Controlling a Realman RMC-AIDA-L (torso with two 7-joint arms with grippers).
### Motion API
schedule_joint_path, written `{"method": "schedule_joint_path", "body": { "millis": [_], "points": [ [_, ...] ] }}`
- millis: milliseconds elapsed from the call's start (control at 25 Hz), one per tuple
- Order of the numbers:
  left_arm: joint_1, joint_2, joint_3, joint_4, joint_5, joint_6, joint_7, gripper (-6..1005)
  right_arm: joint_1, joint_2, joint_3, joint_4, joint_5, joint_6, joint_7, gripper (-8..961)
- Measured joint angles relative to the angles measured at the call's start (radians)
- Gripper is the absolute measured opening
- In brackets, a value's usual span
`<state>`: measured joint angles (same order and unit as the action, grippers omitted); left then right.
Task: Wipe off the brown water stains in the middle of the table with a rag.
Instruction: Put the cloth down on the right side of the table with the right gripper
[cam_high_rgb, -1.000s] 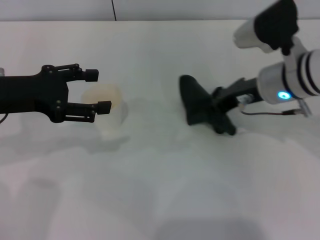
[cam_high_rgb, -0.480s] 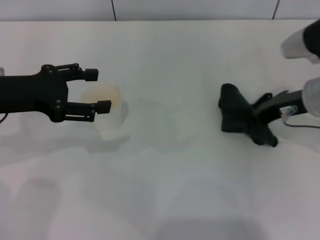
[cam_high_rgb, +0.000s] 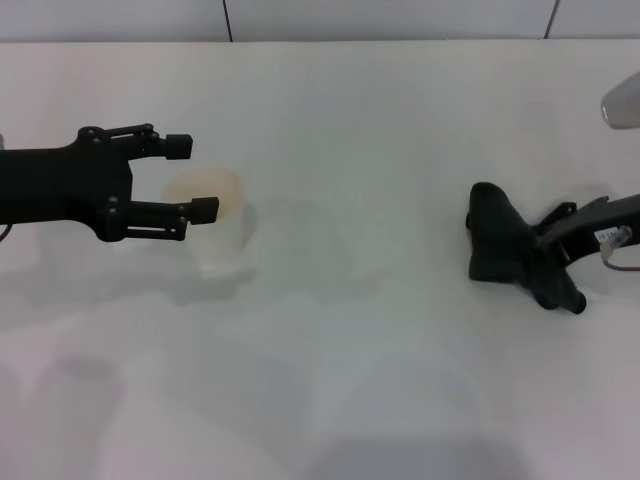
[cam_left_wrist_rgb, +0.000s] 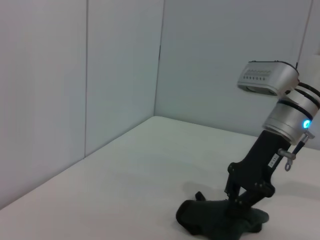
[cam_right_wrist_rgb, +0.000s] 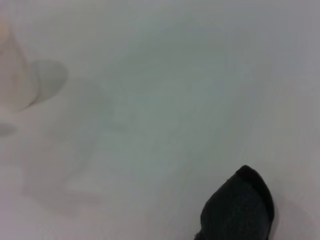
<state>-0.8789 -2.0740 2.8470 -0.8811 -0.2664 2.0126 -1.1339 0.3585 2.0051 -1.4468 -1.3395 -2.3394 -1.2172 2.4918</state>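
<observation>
Since 1.0 s ago, the right gripper (cam_high_rgb: 548, 268) has dragged the rag (cam_high_rgb: 497, 245) from the table's middle to its right side; the left gripper (cam_high_rgb: 193, 178) has not shifted.

Right gripper: its jaws are closed on the rag's right end and press it onto the table (cam_high_rgb: 400, 120). The arm leaves the head view at the right edge. In the left wrist view the same gripper (cam_left_wrist_rgb: 239, 199) stands tilted over the rag (cam_left_wrist_rgb: 220, 221), with 1 blue light lit on the silver wrist (cam_left_wrist_rgb: 290, 117).

Left gripper: the 2 fingers (cam_high_rgb: 178, 147) are spread wide and hold nothing. It hovers at the left side of the table, with the fingertips at the rim of 1 white cup (cam_high_rgb: 212, 232).

Rag: 1, dark, crumpled, lying flat on the table, well apart from the cup. The right wrist view shows 1 corner of the rag (cam_right_wrist_rgb: 239, 206).

Stains: no clear brown streak is visible. Only a faint pale trace (cam_high_rgb: 330, 265) shows at the table's middle, between cup and rag.

Count: 2 grippers, 1 rag, 1 cup, 1 table.
</observation>
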Motion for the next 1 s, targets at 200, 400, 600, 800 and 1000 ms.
{"method": "schedule_joint_path", "body": {
  "millis": [200, 400, 600, 800, 1000],
  "points": [
    [0.000, 0.000, 0.000, -0.001, -0.001, -0.002, 0.001, 888, 0.010, 0.000, 0.008, 0.000, 0.001, -0.055, -0.027, 74],
    [0.000, 0.000, 0.000, -0.001, -0.001, -0.003, 0.001, 888, 0.013, 0.006, 0.024, -0.022, 0.021, -0.108, -0.087, 139],
    [0.000, 0.000, 0.000, -0.001, -0.001, -0.003, 0.002, 888, 0.004, 0.006, 0.025, -0.040, 0.082, -0.125, -0.129, 220],
    [0.004, 0.000, 0.000, -0.001, -0.001, -0.003, 0.002, 888, -0.006, 0.004, 0.047, -0.062, 0.143, -0.147, -0.180, 357],
    [0.008, 0.000, 0.000, -0.001, -0.007, -0.001, 0.003, 888, -0.033, 0.004, 0.108, -0.063, 0.234, -0.173, -0.264, 568]
  ]
}}
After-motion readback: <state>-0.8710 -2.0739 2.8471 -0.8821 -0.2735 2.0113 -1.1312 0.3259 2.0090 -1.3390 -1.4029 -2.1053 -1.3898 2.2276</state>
